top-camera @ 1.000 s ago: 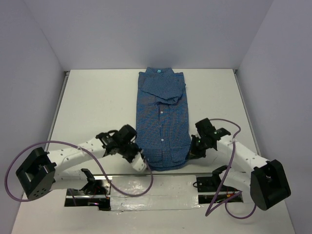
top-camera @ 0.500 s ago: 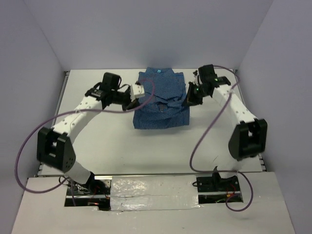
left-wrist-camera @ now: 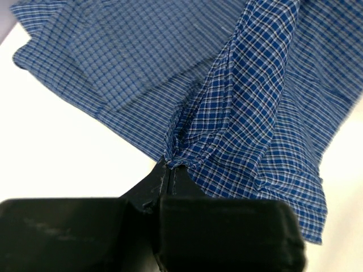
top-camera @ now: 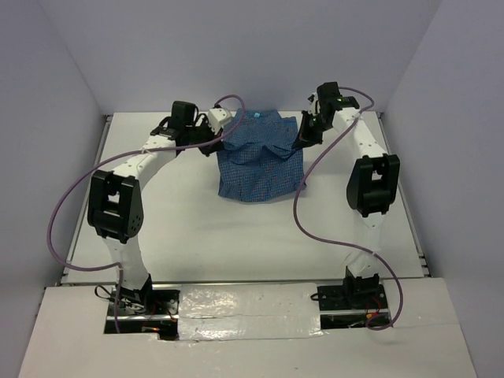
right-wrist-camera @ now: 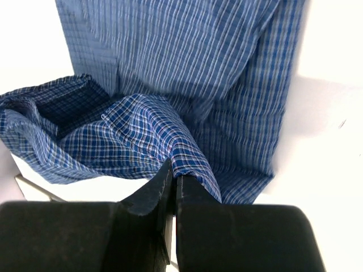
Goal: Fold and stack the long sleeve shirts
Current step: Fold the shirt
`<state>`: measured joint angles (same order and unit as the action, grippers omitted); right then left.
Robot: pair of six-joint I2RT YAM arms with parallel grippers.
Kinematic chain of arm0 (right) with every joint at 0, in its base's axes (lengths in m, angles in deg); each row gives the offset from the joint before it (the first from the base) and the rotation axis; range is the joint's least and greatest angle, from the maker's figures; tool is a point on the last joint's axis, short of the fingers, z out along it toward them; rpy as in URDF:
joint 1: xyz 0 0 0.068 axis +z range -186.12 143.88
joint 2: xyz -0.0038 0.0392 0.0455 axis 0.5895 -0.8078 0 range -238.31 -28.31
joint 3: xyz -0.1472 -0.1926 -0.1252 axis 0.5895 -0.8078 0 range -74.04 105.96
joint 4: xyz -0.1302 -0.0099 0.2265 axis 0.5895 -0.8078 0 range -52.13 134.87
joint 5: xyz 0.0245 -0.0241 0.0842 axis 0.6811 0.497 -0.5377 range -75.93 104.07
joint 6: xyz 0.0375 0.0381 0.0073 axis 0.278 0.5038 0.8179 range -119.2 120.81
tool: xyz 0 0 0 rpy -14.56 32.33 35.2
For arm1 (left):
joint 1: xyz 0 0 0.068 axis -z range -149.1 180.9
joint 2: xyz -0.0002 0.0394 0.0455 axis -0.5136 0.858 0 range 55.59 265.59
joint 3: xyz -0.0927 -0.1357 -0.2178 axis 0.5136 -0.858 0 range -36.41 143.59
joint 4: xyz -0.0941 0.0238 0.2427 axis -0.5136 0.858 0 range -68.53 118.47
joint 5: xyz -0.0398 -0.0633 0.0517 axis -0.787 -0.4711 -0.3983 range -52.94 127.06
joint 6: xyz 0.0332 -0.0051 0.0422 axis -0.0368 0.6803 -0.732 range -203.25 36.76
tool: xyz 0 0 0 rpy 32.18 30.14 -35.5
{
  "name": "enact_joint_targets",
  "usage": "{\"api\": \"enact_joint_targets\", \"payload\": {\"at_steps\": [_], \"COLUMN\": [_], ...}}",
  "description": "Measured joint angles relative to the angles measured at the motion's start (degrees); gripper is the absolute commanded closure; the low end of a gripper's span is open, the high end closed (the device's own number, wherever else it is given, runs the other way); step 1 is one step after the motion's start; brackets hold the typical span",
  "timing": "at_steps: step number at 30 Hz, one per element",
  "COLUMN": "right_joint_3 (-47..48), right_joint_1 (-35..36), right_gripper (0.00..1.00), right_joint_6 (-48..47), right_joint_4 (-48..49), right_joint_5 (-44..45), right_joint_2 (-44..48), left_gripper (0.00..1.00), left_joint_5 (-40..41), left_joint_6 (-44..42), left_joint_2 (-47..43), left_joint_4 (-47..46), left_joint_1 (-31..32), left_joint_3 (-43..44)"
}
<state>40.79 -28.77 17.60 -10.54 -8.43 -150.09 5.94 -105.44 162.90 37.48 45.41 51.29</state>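
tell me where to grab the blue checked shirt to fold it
Pinch the shirt at the lifted edge's two outer corners, coming from the left and right sides; the cloth bunches thin there. The left end effector and right end effector are shut on it so.

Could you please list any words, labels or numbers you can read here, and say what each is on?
No text can be read.
Small turquoise tag at the neck of the blue checked shirt: too small to read in the top view.
Wrist views: only checked cloth, no print.
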Motion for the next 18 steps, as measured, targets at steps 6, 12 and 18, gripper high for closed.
{"api": "enact_joint_targets", "payload": {"at_steps": [6, 12, 18], "right_joint_3": [8.0, 9.7, 9.7], "right_joint_1": [-1.0, -1.4, -2.3], "right_gripper": [0.92, 0.85, 0.63], "right_joint_6": [-0.3, -0.4, 0.4], "right_joint_4": [-1.2, -0.9, 2.3], "right_joint_5": [-0.6, -1.1, -2.8], "right_joint_2": [-7.0, -10.8, -12.0], "left_gripper": [1.00, 1.00, 1.00], "left_joint_5": [3.1, 5.3, 8.1], "left_joint_6": [2.8, 2.9, 2.8], "left_joint_2": [6.3, 11.3, 15.7], "left_joint_4": [-4.5, -7.2, -8.6], "left_joint_1": [0.0, 0.0, 0.0], "left_joint_3": [5.6, 9.4, 11.7]}}
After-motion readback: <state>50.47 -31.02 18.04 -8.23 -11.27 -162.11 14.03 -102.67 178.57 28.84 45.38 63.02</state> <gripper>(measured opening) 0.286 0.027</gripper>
